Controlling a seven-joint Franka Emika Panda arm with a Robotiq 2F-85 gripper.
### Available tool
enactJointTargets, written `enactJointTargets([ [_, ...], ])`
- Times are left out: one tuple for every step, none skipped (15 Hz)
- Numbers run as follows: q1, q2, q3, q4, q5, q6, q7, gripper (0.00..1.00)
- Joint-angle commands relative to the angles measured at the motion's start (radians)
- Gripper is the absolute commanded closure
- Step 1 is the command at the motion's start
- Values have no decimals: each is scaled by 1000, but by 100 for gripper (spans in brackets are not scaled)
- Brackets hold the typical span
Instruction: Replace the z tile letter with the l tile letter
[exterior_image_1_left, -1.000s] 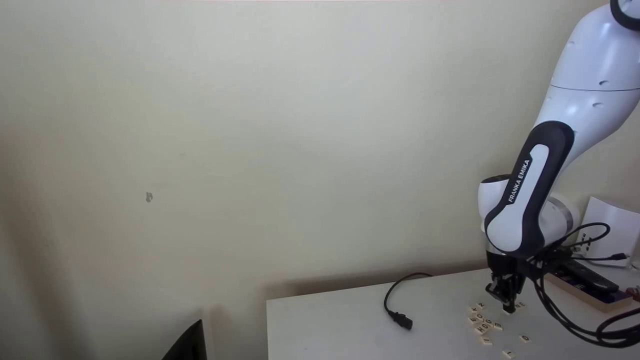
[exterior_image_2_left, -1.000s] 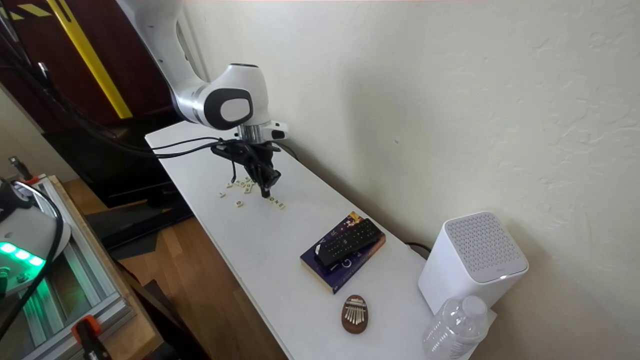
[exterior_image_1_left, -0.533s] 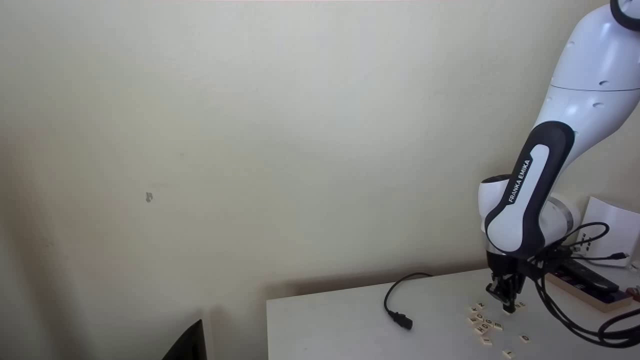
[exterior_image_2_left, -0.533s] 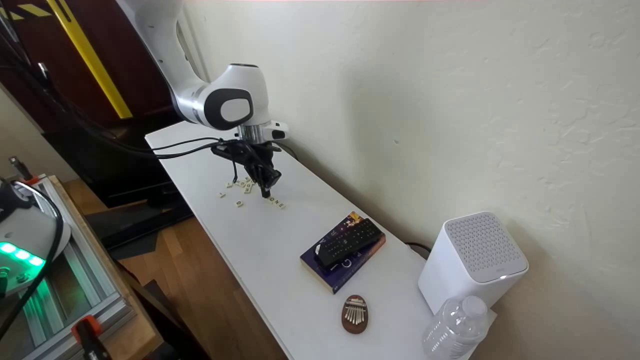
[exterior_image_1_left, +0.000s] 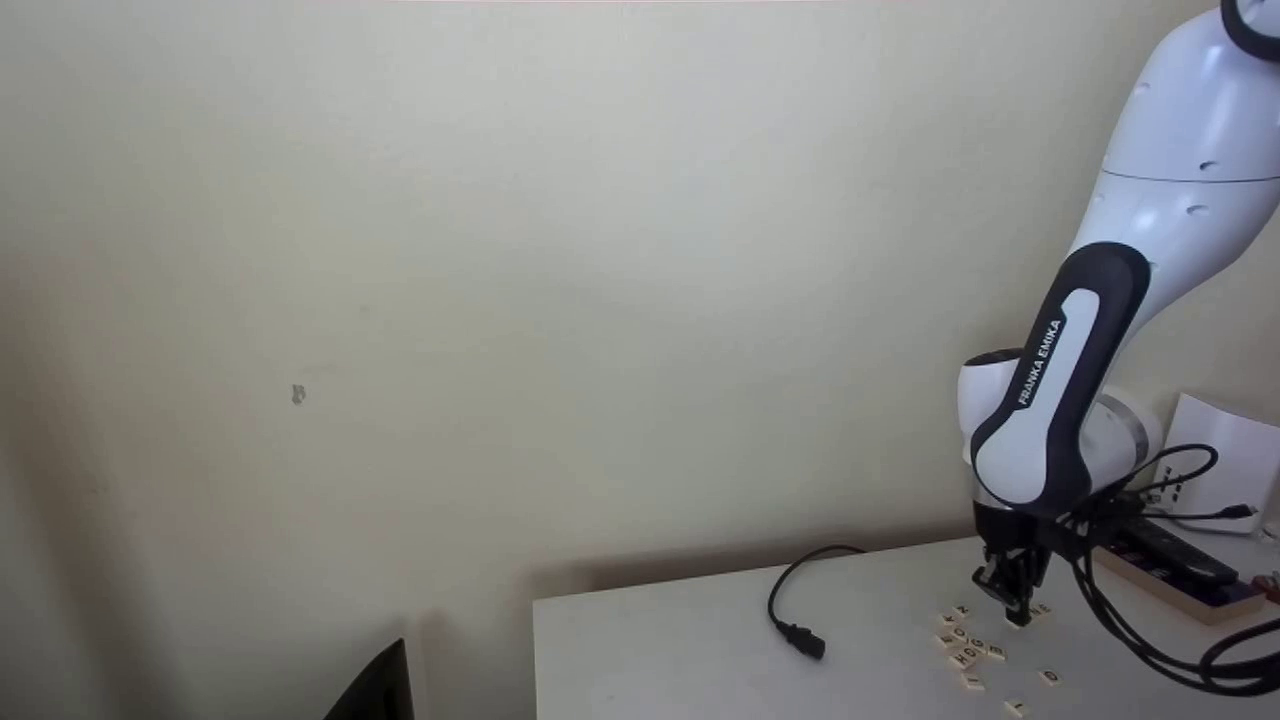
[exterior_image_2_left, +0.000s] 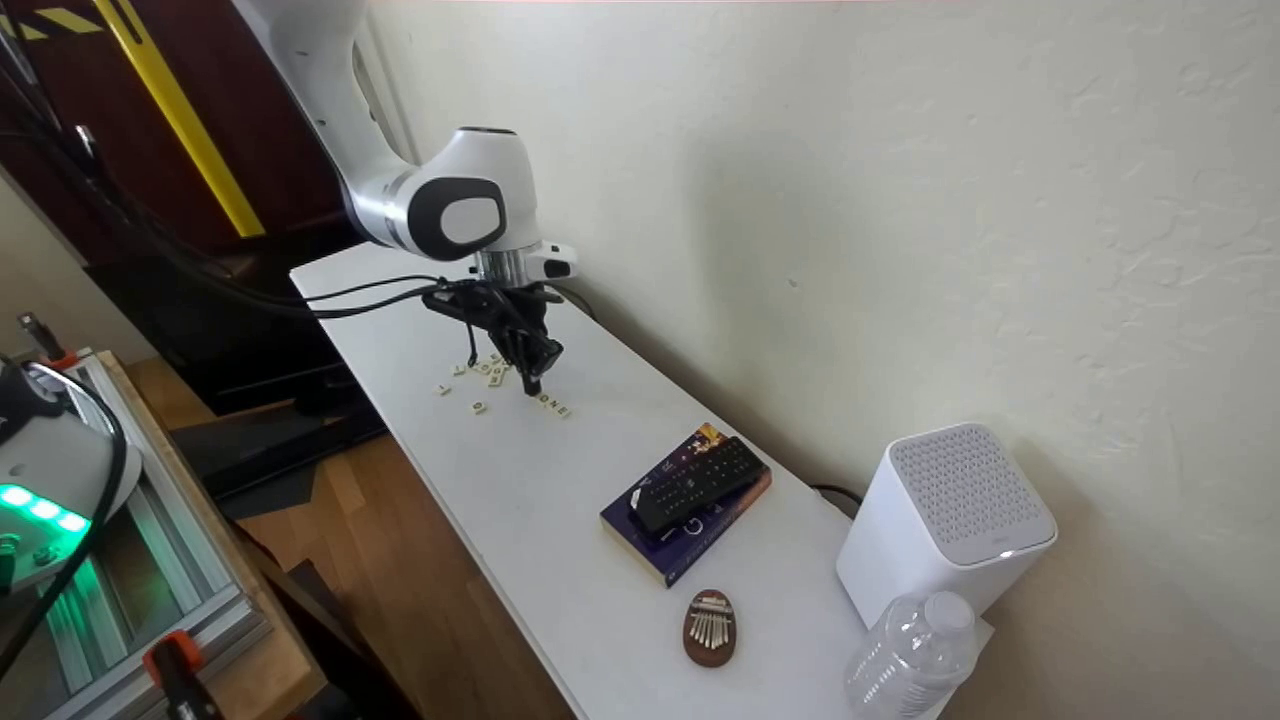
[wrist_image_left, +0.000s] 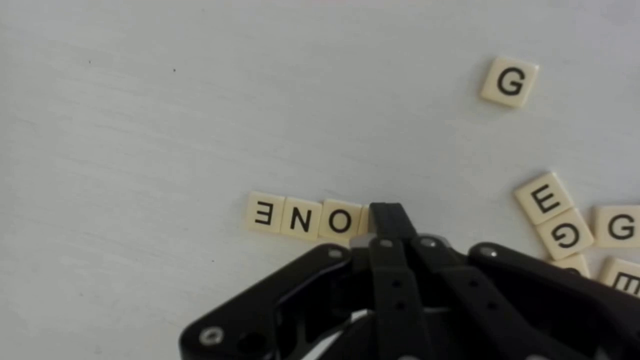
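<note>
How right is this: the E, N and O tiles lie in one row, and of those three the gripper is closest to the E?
Not quite: of those three, the gripper is closest to the O tile, not the E tile, as the wrist view shows. They do lie in one row, with the N tile between them.

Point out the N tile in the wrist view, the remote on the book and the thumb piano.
N tile (wrist_image_left: 301, 219): wrist view, middle of its lettered face.
Remote (exterior_image_2_left: 698, 485): in an exterior view, its button face.
Thumb piano (exterior_image_2_left: 710, 628): in an exterior view, its metal tines.
</note>
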Motion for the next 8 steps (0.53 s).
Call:
enactJointTargets([
  [-2, -25, -3, -30, -24, 26, -7, 100],
  [0, -29, -4, -33, -23, 21, -4, 100],
  [8, -33, -10, -37, -26, 20, 1, 100],
  [8, -35, -10, -38, -26, 16, 0, 100],
  [15, -37, -17, -39, -27, 15, 5, 100],
  [17, -41, -19, -43, -29, 16, 5, 100],
  [19, -47, -22, -46, -29, 16, 7, 100],
  [17, -57, -22, -54, -28, 17, 6, 100],
])
